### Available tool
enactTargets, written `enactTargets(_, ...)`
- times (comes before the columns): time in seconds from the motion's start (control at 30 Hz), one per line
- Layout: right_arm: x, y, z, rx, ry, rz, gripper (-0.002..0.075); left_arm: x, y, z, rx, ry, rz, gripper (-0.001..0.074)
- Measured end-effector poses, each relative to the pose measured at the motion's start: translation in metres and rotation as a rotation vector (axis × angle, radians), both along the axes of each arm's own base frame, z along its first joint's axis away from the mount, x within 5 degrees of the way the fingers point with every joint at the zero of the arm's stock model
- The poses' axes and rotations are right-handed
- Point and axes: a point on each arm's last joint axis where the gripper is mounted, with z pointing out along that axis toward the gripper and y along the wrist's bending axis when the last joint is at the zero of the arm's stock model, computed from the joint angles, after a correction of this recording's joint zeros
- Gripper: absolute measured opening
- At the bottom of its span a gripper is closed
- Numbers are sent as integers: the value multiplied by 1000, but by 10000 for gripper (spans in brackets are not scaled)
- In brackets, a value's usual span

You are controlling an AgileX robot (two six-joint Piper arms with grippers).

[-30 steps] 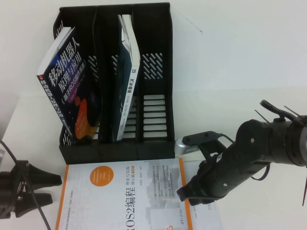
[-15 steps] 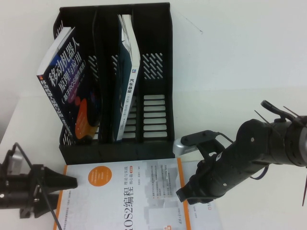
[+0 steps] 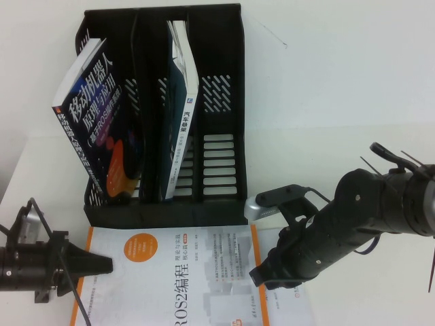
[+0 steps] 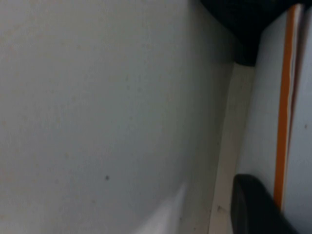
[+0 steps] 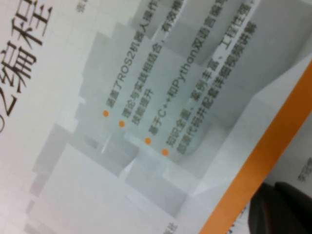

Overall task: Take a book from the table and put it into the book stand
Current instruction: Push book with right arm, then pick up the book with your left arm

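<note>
A white book with orange edging (image 3: pixel 183 278) lies flat on the table in front of the black book stand (image 3: pixel 224 170). My left gripper (image 3: pixel 105 263) lies low at the book's left edge, its fingers drawn together over that edge. The left wrist view shows one dark finger (image 4: pixel 251 207) resting on the white cover beside the orange stripe (image 4: pixel 282 122); the other finger is hidden. My right gripper (image 3: pixel 262 275) rests on the book's right edge, shut, with its dark fingertips (image 5: pixel 282 209) beside the orange border of the book (image 5: pixel 146 126).
A dark book with Chinese lettering (image 3: pixel 95 129) leans in the stand's left slot. A teal and white book (image 3: pixel 182 102) stands in the middle slot. The right arm (image 3: pixel 367 210) stretches across the table's right side.
My left gripper has travelled right to the book's left edge, and its fingers have gone from wide apart to close together. The right arm has stayed put.
</note>
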Motion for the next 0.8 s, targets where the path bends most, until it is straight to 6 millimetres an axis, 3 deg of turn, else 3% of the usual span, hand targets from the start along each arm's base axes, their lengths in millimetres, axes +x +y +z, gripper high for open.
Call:
enactTargets(0.23, 1, -4, 1, -15, 3, -11, -1, -1, 0, 1, -8, 51, 16, 103)
enactTargets(0.37, 3, -14, 12, -50, -14, -7, -1, -2, 0, 18, 9, 62, 20, 103)
enactTargets(0.63, -1, -40, 62, -75, -86, -26, -1, -18, -5, 84, 126, -41, 6, 103)
enactTargets(0.8, -10, -50, 87, -95, -125, -13, -1, -43, -13, 145, 204, -208, 27, 103)
